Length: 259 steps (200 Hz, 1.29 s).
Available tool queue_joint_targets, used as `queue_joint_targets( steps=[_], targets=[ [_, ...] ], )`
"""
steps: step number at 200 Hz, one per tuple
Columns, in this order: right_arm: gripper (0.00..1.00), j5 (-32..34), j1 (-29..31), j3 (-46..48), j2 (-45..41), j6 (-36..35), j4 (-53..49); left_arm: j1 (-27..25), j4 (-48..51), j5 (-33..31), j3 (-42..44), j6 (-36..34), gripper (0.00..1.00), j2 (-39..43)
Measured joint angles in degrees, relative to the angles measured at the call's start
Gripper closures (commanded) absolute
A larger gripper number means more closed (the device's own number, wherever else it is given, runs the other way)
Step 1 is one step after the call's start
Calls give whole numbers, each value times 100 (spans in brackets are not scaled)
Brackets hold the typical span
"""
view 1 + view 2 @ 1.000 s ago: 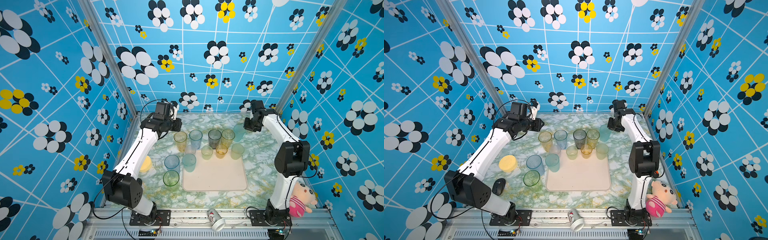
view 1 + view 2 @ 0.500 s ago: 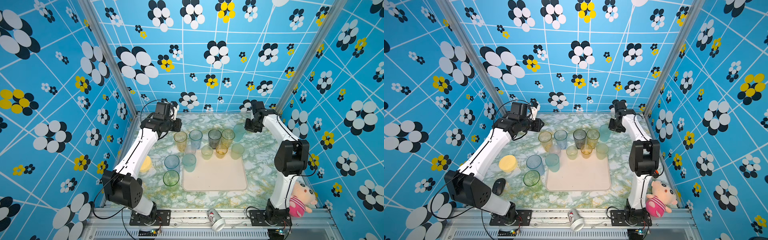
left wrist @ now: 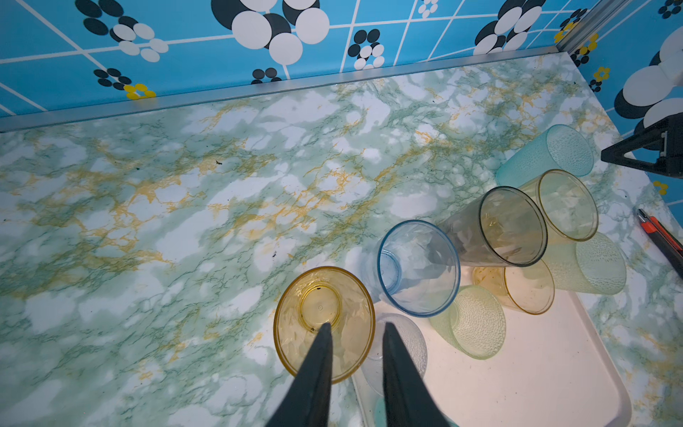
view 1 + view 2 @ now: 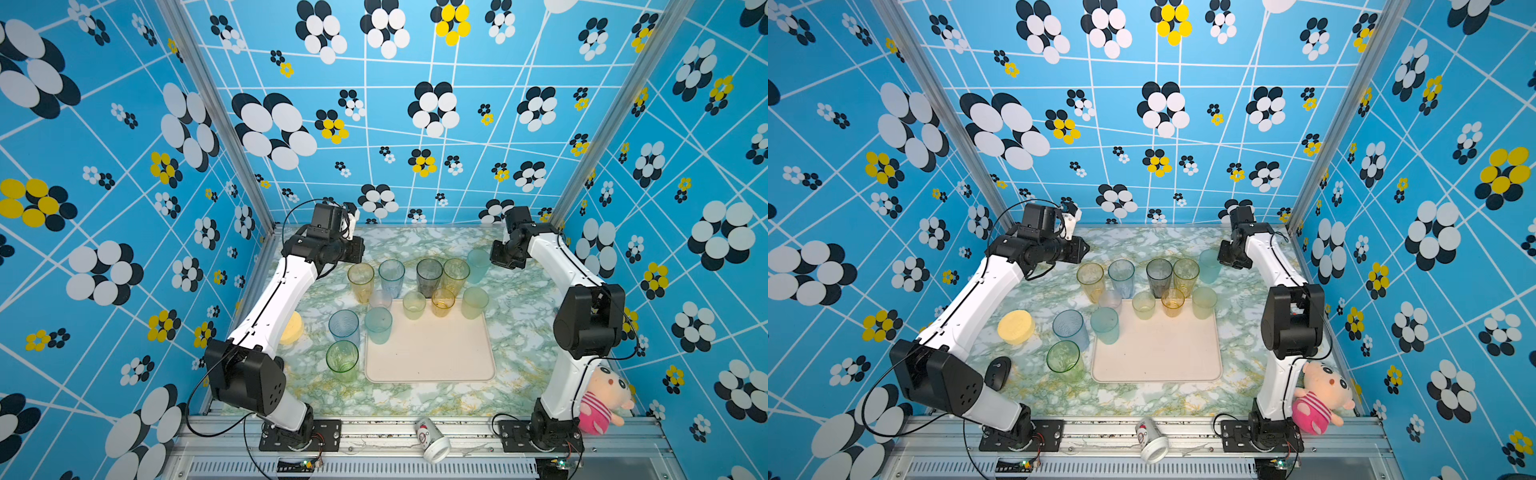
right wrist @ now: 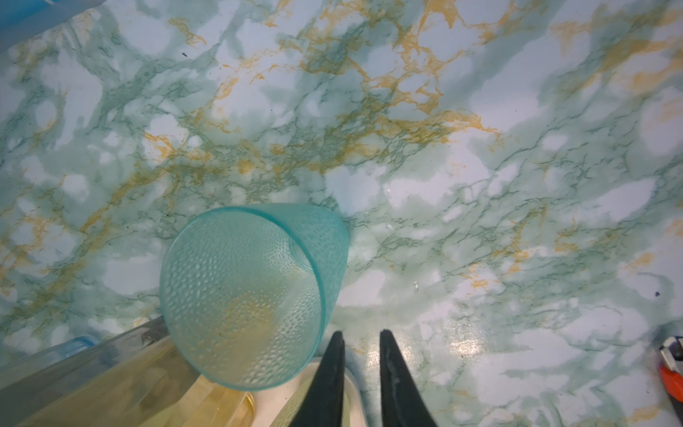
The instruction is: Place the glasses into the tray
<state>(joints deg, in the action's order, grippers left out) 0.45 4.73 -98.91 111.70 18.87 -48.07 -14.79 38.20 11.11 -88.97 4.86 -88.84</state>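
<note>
**Twelve glasses (image 4: 391,276), one tray (image 4: 432,353)**

Twelve glasses in all, tall and short. One tray. One yellow dish (image 4: 1016,326), one paper cup (image 4: 432,438), one plush toy (image 4: 602,395), one mouse (image 4: 998,372). One cutter (image 3: 661,237) near the right gripper (image 5: 361,334). Two arms (image 4: 270,307).

Readable text: none is showing in any view.
Cup (image 4: 432,436): red print is showing on its white side in both top views, but it is coming out too small and blurred to read as words, a brand or numbers.
</note>
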Motion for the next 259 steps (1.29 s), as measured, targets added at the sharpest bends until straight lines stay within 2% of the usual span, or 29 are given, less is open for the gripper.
queue_joint_targets(
  steps=[184, 259],
  targets=[
    [79, -385, 17, 92, -63, 0, 162, 0, 11, 0, -2, -2, 74, -76],
    [80, -382, 57, -280, 267, -2, 70, 0, 20, 0, -2, -22, 74, -76]
  ],
)
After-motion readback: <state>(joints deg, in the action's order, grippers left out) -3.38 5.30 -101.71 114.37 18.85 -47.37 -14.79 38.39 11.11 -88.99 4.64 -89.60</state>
